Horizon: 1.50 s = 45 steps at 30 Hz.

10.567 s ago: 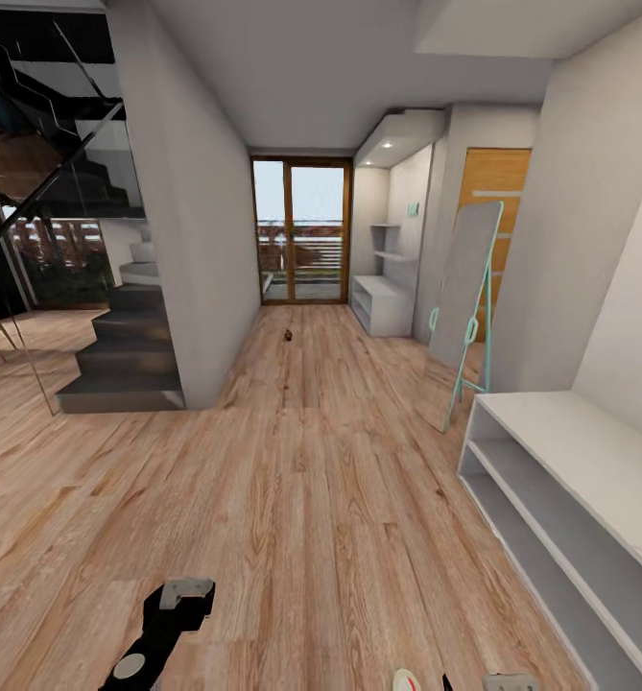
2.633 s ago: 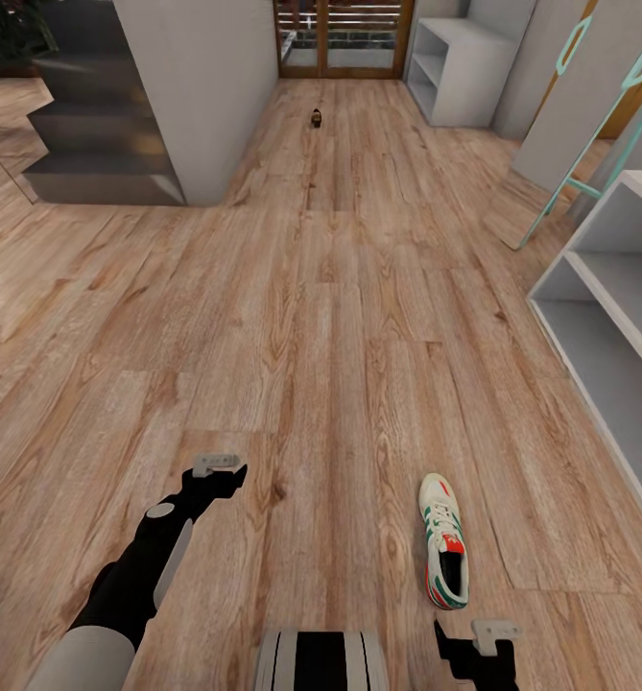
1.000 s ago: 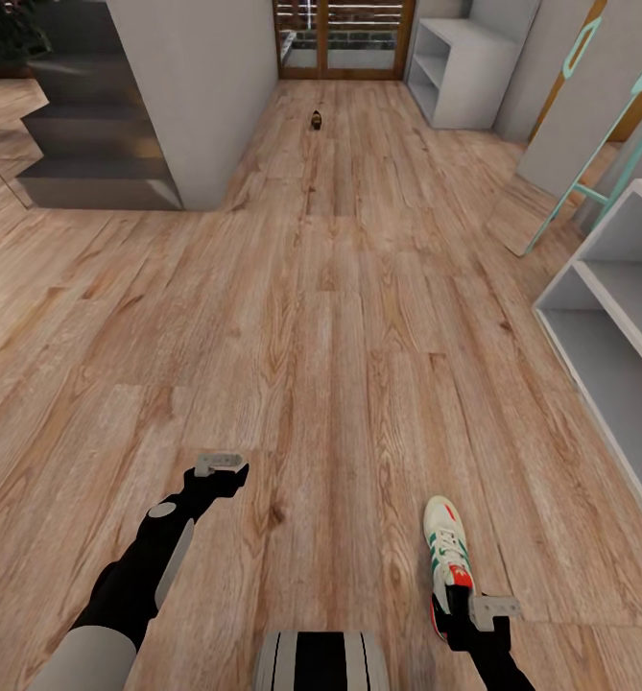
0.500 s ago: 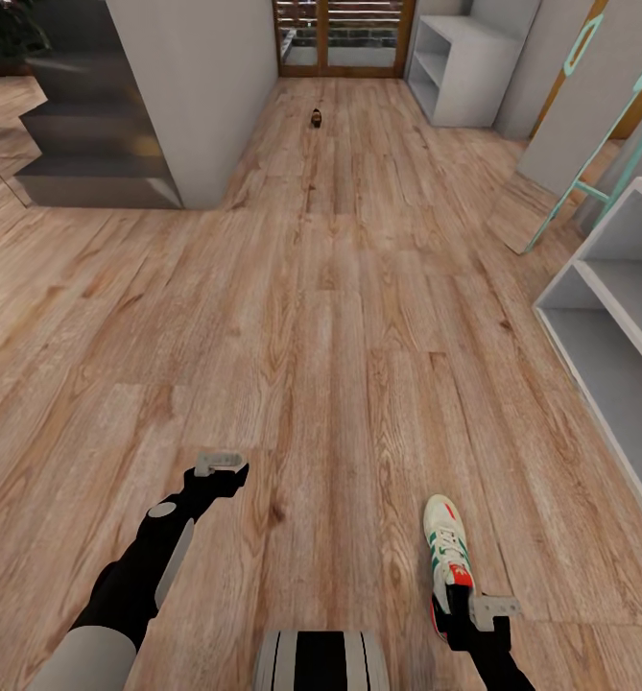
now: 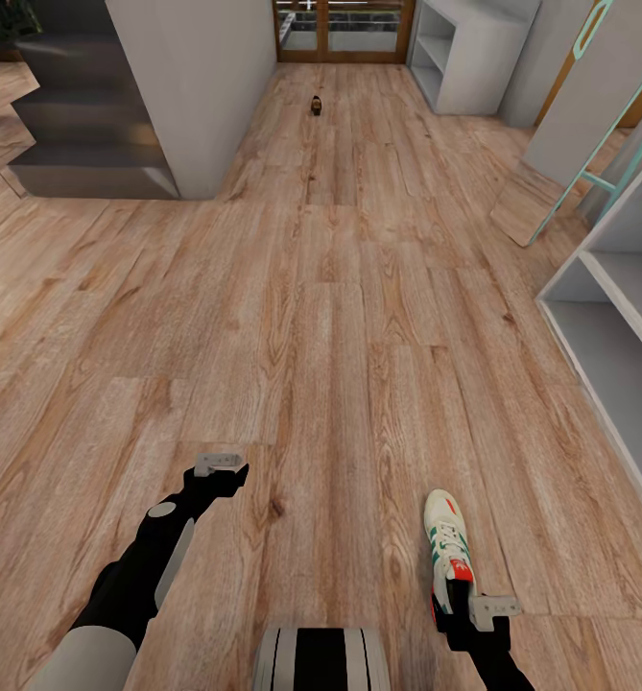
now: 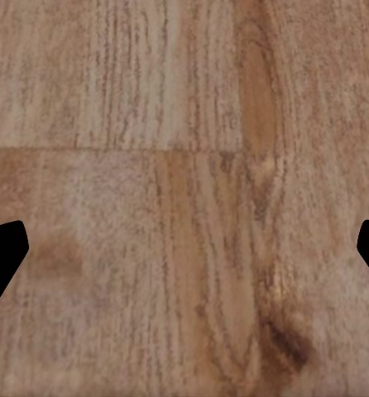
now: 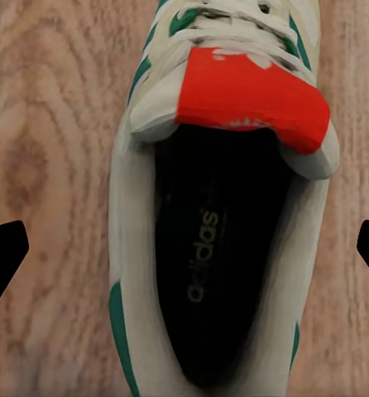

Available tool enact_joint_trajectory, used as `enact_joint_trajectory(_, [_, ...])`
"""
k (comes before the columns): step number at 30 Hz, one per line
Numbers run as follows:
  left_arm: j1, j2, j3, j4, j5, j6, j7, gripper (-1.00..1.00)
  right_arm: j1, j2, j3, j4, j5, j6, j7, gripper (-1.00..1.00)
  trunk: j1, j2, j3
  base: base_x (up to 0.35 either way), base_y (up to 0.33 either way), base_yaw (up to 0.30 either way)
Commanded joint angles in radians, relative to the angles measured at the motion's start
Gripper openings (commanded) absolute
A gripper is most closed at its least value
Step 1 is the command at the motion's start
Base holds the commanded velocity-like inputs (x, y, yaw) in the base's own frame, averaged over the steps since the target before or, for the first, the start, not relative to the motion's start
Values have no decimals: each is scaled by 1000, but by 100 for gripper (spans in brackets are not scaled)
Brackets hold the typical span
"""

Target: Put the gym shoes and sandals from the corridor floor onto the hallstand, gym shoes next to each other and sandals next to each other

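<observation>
On the floor [image 5: 340, 317] we count one shoe [image 5: 449, 542]; our right gripper [image 5: 486, 614] is spread wide over its heel, left gripper [image 5: 219, 466] wide, empty.

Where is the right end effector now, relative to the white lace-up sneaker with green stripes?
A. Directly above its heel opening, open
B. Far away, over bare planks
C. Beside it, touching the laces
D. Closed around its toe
A: the right wrist view looks straight into the white lace-up sneaker with green stripes, dark finger tips wide at either side; the right end effector sits over its heel.
</observation>
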Motion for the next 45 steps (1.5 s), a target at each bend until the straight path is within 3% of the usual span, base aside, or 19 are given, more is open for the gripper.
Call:
enact_joint_trajectory(1, [0,0,1,-1,1,6,-3,100,0,0,0,0,0,-3,0,100,0,0,-1,0,0,0])
enact_joint_trajectory(16, [0,0,0,-1,1,5,-4,100,0,0,-40,4,0,-2,0,100,0,0,-1,0,0,0])
enact_joint_trajectory(31, [-12,-3,2,-44,2,21,-2,100,0,0,-48,38,-2,-3,0,100,0,0,-11,0,0,0])
enact_joint_trajectory(41, [-14,-3,1,-110,3,79,-2,100,0,0,-46,41,-2,-3,0,100,4,-3,-52,0,0,0])
enact_joint_trajectory(45, [-14,-3,1,-127,3,92,-2,100,0,0,-46,41,-1,-3,1,100,4,-3,-52,0,0,0])
